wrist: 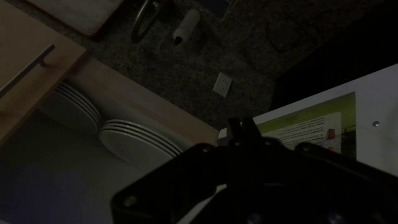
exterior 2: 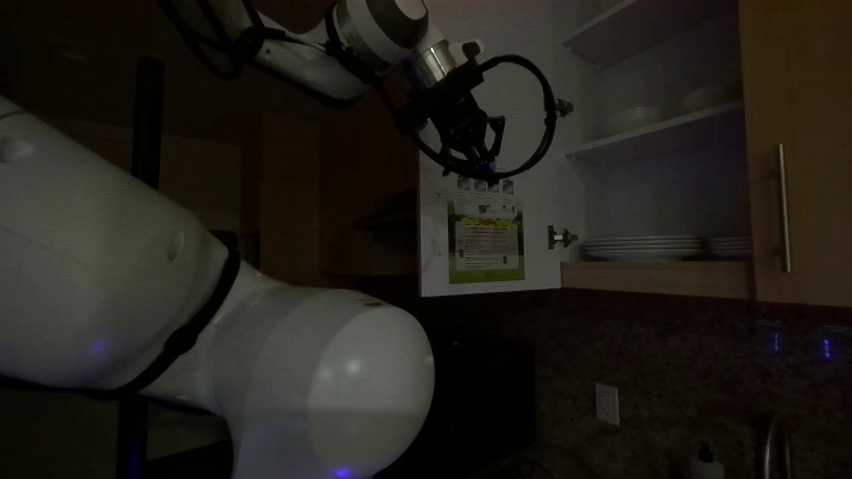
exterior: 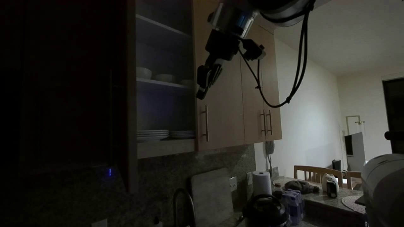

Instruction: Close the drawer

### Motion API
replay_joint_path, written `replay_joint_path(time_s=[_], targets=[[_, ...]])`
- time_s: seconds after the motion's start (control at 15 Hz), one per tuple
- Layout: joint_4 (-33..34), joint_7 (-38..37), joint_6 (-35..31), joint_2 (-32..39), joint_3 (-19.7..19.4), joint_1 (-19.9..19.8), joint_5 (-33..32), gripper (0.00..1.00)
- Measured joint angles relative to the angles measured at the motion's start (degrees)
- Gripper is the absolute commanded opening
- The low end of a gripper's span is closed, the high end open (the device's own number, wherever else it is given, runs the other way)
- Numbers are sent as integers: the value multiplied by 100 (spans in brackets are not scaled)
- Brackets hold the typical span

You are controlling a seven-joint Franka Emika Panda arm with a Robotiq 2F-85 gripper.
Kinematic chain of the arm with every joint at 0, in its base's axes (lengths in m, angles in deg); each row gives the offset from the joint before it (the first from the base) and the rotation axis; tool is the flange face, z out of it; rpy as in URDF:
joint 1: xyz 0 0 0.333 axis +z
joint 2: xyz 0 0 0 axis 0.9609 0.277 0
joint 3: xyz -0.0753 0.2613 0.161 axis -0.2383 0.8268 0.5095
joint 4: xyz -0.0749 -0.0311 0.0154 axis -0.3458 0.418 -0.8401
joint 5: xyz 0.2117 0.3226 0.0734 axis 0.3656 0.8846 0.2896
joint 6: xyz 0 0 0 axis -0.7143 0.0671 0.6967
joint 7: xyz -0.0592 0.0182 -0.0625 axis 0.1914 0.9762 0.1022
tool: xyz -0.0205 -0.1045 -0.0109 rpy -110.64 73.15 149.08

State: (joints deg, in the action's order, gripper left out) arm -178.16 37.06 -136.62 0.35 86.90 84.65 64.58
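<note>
The cabinet door stands wide open. Its white inner face with a green label shows in an exterior view, and at the right of the wrist view. In an exterior view the door is a dark panel seen near its edge, its bar handle barely visible. My gripper is in front of the open cabinet, apart from the door as far as I can see. In an exterior view the gripper overlaps the door's inner face. In the wrist view its fingertips are together with nothing between them.
White shelves hold bowls and stacked plates. A matching closed door with a bar handle stands beside the opening. Below are a faucet, a cutting board and a black pot.
</note>
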Motion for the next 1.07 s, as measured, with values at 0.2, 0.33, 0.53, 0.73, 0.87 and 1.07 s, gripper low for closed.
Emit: replay_joint_path(time_s=[0.2,0.33,0.53,0.73,0.87,1.07], targets=[[1,-1,0,-146,192,2,-9,7],[2,-1,0,-241,311,4,-11,7],[2,-1,0,-358,482,27,-11,7],[-8,-1,-3,-418,635,127,-12,7],[-24,-1,-30,-480,749,180,-23,7],[-116,-1,-182,-609,929,285,-118,7]])
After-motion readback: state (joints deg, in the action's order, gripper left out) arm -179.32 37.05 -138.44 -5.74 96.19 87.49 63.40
